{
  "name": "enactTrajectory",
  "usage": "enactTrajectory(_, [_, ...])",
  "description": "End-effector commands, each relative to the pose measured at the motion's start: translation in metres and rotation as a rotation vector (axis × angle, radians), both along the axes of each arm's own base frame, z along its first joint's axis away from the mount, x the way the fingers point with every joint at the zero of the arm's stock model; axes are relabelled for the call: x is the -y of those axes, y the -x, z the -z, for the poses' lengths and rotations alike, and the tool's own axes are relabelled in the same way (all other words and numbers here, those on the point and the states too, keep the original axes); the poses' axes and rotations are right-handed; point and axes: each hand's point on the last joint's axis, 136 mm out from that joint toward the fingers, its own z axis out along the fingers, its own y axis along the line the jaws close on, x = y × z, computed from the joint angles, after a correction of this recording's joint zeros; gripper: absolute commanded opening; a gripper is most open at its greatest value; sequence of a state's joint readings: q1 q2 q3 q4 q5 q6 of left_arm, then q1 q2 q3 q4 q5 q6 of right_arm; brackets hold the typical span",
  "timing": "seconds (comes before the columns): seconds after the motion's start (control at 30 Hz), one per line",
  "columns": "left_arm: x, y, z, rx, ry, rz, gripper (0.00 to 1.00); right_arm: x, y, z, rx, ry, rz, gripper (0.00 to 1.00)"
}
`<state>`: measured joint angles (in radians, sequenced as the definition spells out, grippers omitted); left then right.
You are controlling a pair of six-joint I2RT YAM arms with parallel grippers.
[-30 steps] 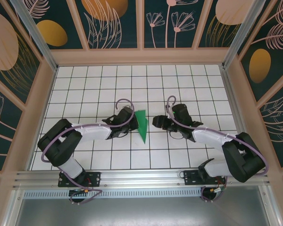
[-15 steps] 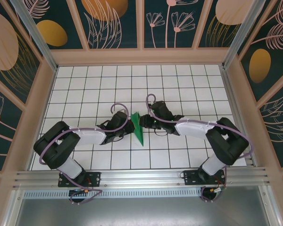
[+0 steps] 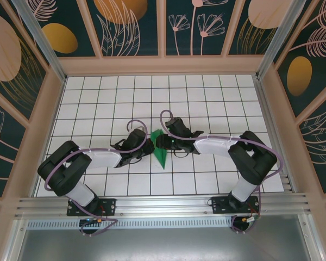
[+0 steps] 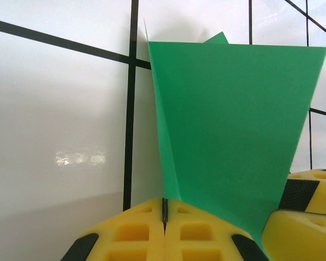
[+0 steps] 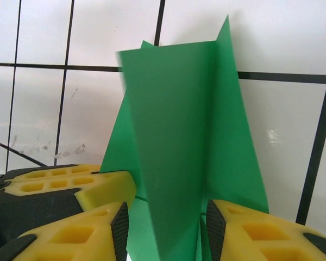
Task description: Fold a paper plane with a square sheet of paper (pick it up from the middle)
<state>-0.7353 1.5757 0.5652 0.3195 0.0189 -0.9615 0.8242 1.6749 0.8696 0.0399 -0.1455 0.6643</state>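
- Top view: square sheet of paper [image 3: 162, 157] folded into a narrow green wedge, middle of the frame, over the white gridded worktop [image 3: 98, 98].
- Long axis near vertical in the frame, leaning a little. Sharp tip pointing to the lower edge, wide end toward the top.
- Flanked by left pincer [image 3: 151, 146] on its left and right pincer [image 3: 159, 143] on its right, both at the wedge's upper half.
- Left wrist view: left pincer [image 4: 164, 213] with yellow fingers pressed together, clamped on the wedge's folded edge at bottom centre.
- Sheet standing on edge there, fanning wider toward the top of the frame, top edge straight across.
- Same view, lower right corner: yellow fingers of the right pincer just beside the sheet.
- Right wrist view: right pincer [image 5: 165, 231] with fingers apart at the bottom corners, straddling the sheet.
- Centre crease running up that frame, pointed corner at upper right.
- Cannot tell whether those parted fingers press the paper.
- Lower left of that view: left pincer's yellow fingers, close beside the sheet.
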Motion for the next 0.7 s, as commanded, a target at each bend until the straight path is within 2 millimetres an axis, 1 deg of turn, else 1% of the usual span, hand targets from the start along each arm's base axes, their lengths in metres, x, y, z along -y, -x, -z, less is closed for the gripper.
enactTrajectory(0.0, [-0.002, -0.001, 0.006, -0.001, 0.006, -0.003, 0.0, 0.003, 0.006, -0.001, 0.0, 0.016, 0.009, 0.5])
enactTrajectory(0.13, [-0.002, 0.0, 0.009, -0.012, 0.003, -0.005, 0.0, 0.008, 0.008, -0.003, 0.005, 0.03, 0.021, 0.53])
enactTrajectory(0.2, [-0.002, 0.001, 0.011, -0.018, 0.004, -0.006, 0.0, 0.009, 0.009, 0.002, -0.013, 0.04, 0.025, 0.54])
enactTrajectory(0.37, [-0.003, 0.002, 0.012, -0.026, 0.013, -0.011, 0.0, 0.006, 0.024, 0.01, -0.06, 0.027, 0.005, 0.56])
enactTrajectory(0.5, [-0.001, 0.002, 0.01, -0.026, 0.023, -0.01, 0.0, 0.004, 0.035, 0.004, -0.083, -0.016, 0.004, 0.56])
enactTrajectory(0.67, [0.0, 0.001, 0.009, -0.024, 0.03, -0.008, 0.0, 0.003, 0.044, 0.002, -0.114, -0.04, 0.009, 0.56])
